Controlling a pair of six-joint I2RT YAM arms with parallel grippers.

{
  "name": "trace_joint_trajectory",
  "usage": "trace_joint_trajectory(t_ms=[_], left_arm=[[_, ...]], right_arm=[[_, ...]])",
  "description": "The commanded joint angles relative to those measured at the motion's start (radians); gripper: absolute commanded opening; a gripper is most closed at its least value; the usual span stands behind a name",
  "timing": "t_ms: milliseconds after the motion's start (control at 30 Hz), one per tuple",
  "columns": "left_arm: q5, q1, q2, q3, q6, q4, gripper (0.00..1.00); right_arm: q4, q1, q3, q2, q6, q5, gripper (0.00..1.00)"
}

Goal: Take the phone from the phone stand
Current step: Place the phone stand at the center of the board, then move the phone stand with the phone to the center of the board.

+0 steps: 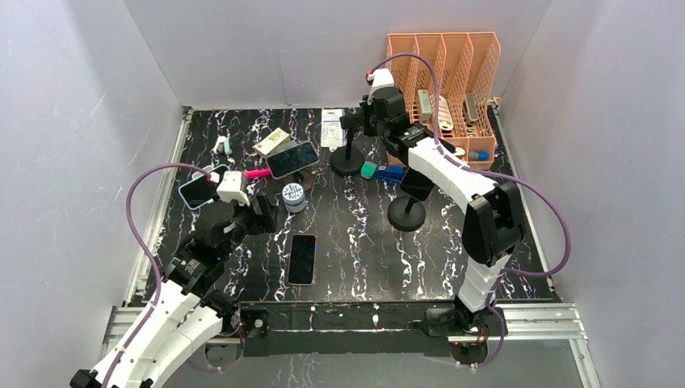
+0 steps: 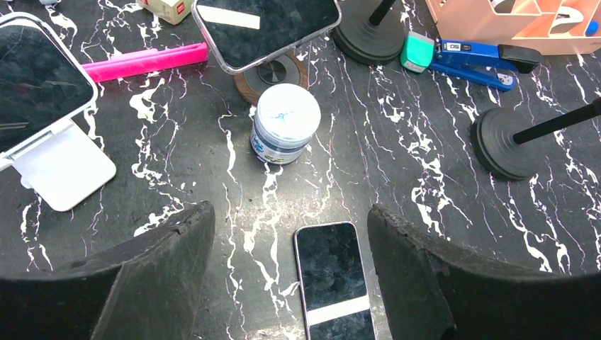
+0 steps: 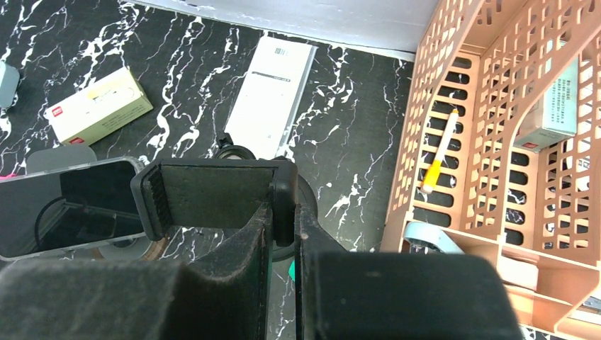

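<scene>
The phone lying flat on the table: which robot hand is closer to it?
Left. The left gripper hangs open near the phone, well above the table. The right gripper is far back, shut on a stand's clamp near the orange rack.

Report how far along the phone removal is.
Done, apparently: a black phone lies flat on the black marbled table, near the open left gripper. In hand: the right gripper is shut on the empty black clamp stand. Left: release that stand; a clear-cased phone and a white-cased phone sit mounted elsewhere.
</scene>
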Motion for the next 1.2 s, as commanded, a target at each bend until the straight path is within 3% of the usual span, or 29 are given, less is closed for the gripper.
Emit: trace_joint_trajectory(t_ms=[0, 100, 167, 233, 333, 700, 900, 1167], left_arm=[[0.013, -0.005, 0.018, 0.018, 0.013, 0.007, 0.75], [0.018, -0.005, 0.024, 0.02, 0.014, 0.007, 0.75], [0.018, -0.005, 0.023, 0.02, 0.014, 0.007, 0.75], [0.019, -0.005, 0.022, 0.02, 0.014, 0.006, 0.75], [0.018, -0.005, 0.021, 0.02, 0.013, 0.007, 0.75], [0.022, -0.005, 0.016, 0.023, 0.015, 0.007, 0.76], [0.019, -0.005, 0.015, 0.024, 0.014, 0.007, 0.77], [-0.015, -0.005, -0.008, 0.024, 0.011, 0.001, 0.79]], right_arm=[[0.129, -0.01, 0.049, -0.029, 0.0, 0.001, 0.01], [0.117, -0.011, 0.053, -0.026, 0.011, -0.03, 0.01], [0.111, -0.012, 0.056, -0.027, 0.014, -0.048, 0.15], [0.107, -0.01, 0.059, -0.027, 0.018, -0.062, 0.35], [0.103, -0.011, 0.07, -0.027, 0.022, -0.071, 0.51], [-0.007, -0.001, 0.141, -0.087, 0.086, -0.161, 0.79], [-0.027, 0.073, 0.133, -0.197, 0.091, -0.169, 0.83], [-0.013, 0.334, -0.03, -0.402, -0.026, 0.007, 0.82]])
